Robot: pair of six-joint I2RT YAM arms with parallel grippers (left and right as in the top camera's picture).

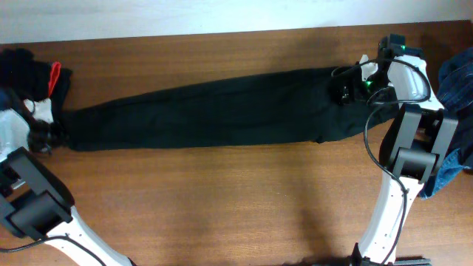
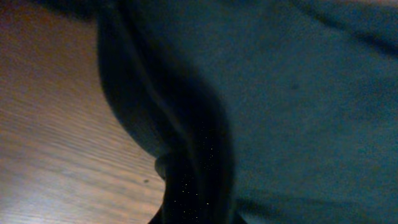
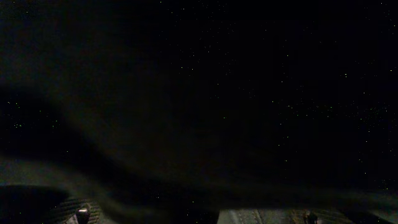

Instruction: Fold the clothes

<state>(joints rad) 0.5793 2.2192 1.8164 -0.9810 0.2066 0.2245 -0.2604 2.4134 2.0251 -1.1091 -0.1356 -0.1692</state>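
Note:
A pair of black trousers [image 1: 207, 114] lies stretched out lengthwise across the wooden table, folded into one long band. My left gripper [image 1: 50, 133] is at its narrow left end, shut on the cloth. In the left wrist view the dark fabric [image 2: 280, 93] fills most of the frame and bunches down into the jaws. My right gripper [image 1: 346, 85] is at the wide right end, on the waist. The right wrist view is almost wholly covered by the black cloth [image 3: 199, 93], and only the fingertips show at the bottom edge.
A heap of black clothes with a red strap [image 1: 33, 74] lies at the back left. A blue denim garment [image 1: 457, 89] hangs at the right edge, behind the right arm. Bare wooden table [image 1: 222, 199] spreads in front of the trousers.

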